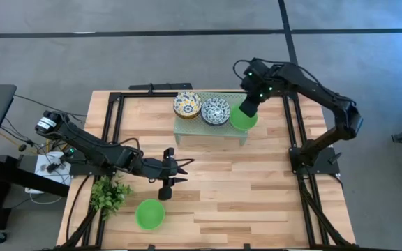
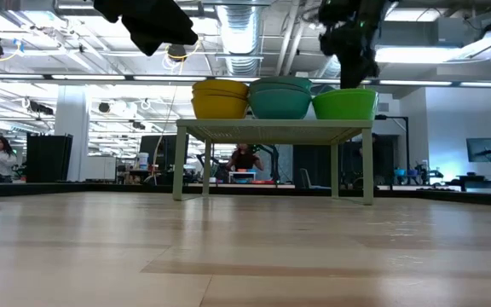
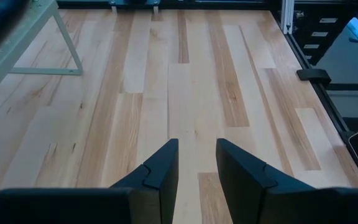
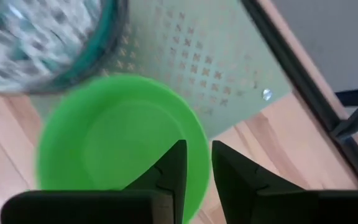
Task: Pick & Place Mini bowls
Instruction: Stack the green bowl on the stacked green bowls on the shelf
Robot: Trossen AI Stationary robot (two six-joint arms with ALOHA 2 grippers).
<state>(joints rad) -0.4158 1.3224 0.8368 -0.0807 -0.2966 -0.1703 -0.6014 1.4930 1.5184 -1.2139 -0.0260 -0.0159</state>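
A pale green perforated rack stands at the table's far middle. Mini bowls sit on it in a row: a stack of two yellowish floral ones, a stack of two blue floral ones and a plain green one. My right gripper points steeply down over the green bowl, slightly open, one finger inside its rim and one outside. Another green mini bowl rests on the table near the front left. My left gripper hovers open over bare wood toward the near left, holding nothing. My right gripper has the green bowl's rim in the gap between its fingers, which come from above. A little space shows in that gap, and I cannot tell whether either finger touches the rim. The bowl sits upright on the rack.
A small leafy plant stands at the near left, beside the loose green bowl. Black frame rails run along both sides of the table. Bare wood lies between the rack and the table's near edge. People and desks show in the room behind.
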